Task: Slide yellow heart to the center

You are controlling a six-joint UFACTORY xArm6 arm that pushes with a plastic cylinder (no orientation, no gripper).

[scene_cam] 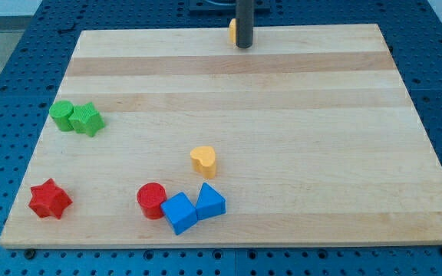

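My tip (243,47) at board's top edge; yellow heart (203,161) well below, slightly left.
No jaws (bare rod); approach req'd from heart's lower-left to push toward center.

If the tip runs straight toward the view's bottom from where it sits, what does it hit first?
Likely nothing: my tip sits at the top edge. The yellow heart and blue blocks lie left of that line, though depth is unclear.

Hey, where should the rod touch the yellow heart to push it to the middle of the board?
There's nothing to grip with, so push. Set my tip against the yellow heart's lower-left side, coming from the view's bottom left, probably passing between it and the red cylinder. The board's middle lies up and right of the heart.
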